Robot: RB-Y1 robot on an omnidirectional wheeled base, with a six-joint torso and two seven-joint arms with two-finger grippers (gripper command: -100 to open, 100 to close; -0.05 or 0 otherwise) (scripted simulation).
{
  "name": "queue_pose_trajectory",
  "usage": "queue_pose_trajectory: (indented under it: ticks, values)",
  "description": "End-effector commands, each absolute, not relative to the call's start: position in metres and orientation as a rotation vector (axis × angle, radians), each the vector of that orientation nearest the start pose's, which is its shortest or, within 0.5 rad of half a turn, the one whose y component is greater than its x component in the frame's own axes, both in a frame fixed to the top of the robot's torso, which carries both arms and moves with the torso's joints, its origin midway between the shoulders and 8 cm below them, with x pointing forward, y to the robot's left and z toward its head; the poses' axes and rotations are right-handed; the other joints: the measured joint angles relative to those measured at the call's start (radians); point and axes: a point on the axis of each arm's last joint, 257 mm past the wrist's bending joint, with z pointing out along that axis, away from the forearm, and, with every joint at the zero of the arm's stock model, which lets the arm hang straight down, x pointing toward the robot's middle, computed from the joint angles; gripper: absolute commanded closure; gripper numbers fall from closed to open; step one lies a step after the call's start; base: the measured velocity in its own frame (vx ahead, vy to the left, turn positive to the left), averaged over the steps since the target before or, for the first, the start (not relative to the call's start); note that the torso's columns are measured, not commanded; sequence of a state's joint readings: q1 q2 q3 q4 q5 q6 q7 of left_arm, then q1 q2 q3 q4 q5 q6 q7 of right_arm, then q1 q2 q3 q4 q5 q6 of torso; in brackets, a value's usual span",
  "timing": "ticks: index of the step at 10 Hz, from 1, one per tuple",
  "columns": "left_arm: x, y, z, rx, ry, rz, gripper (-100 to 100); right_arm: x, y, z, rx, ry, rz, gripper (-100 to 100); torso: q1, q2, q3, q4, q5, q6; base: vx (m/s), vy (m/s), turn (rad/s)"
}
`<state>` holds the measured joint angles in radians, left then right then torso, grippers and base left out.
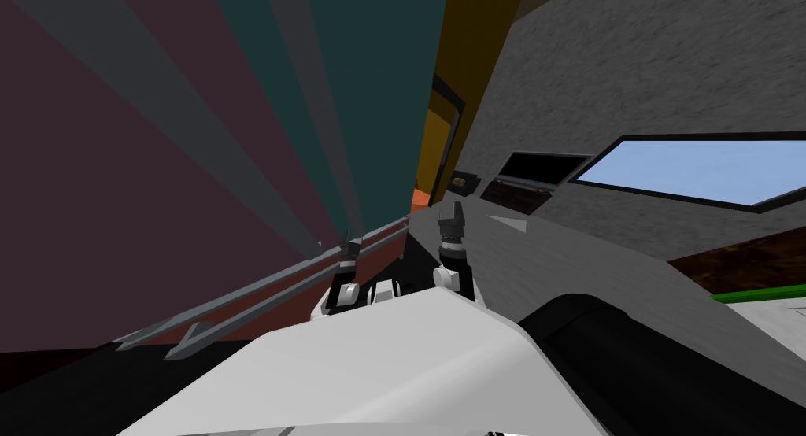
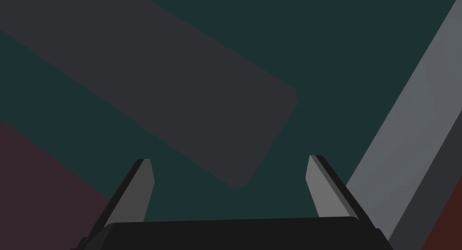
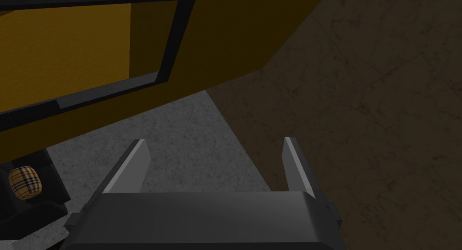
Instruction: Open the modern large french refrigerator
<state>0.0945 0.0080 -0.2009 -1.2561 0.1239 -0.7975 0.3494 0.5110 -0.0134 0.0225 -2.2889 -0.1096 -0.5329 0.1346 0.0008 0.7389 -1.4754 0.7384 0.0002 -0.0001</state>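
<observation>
Left claw (image 2: 230, 161) wide, facing teal refrigerator door (image 2: 361, 44), grey handle (image 2: 406, 139) beside; head view: two handles (image 1: 236, 292). Right claw (image 3: 215, 142) wide.

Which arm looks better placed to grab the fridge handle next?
Left, probably. The left gripper, open, faces the refrigerator door with a grey handle beside it; the right gripper, also open, points away from the door.

An ochre wall (image 1: 476, 30) bearing a black frame (image 3: 178, 35) meets a grey speckled wall (image 1: 614, 61), whose black-edged window (image 1: 693, 171) shows blue sky. A tartan cushion (image 3: 25, 182) lies on a dark seat (image 3: 40, 206) near the ochre wall.
</observation>
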Motion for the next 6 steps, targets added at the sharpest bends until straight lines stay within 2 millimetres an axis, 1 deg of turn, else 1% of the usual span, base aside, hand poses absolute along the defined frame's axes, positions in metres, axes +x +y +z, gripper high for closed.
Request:
queue_pose_trajectory:
  ticks: [1, 2, 3, 5, 6]
  values:
    - [0.468, 0.143, -0.224, -1.22, 0.718, -1.875, -100, 0.335, -0.285, 0.031, 0.648, 0.568, 1.27, 0, 0.0, -0.001, 0.0, 0.0, 0.0, 0.0, -0.013, 0.023, -0.016]
    - [0.468, 0.149, -0.225, -1.21, 0.733, -1.863, -100, 0.335, -0.284, 0.031, 0.648, 0.568, 1.27, 0, -0.001, -0.001, -0.001, 0.0, 0.0, 0.0, -0.006, 0.01, -0.005]
    - [0.477, 0.144, -0.217, -1.212, 0.732, -1.869, -100, 0.335, -0.285, 0.031, 0.648, 0.568, 1.27, 0, -0.001, -0.001, -0.001, -0.001, 0.0, 0.0, 0.015, 0.009, 0.027]
    - [0.485, 0.141, -0.21, -1.211, 0.734, -1.872, -100, 0.335, -0.285, 0.031, 0.648, 0.568, 1.27, 0, -0.001, -0.003, -0.002, -0.001, 0.0, 0.0, 0.013, 0.004, 0.027]
    - [0.48, 0.143, -0.218, -1.22, 0.74, -1.865, -100, 0.335, -0.284, 0.031, 0.648, 0.567, 1.27, 0, -0.001, -0.006, -0.004, 0.002, -0.001, 0.001, -0.007, 0.001, 0.007]
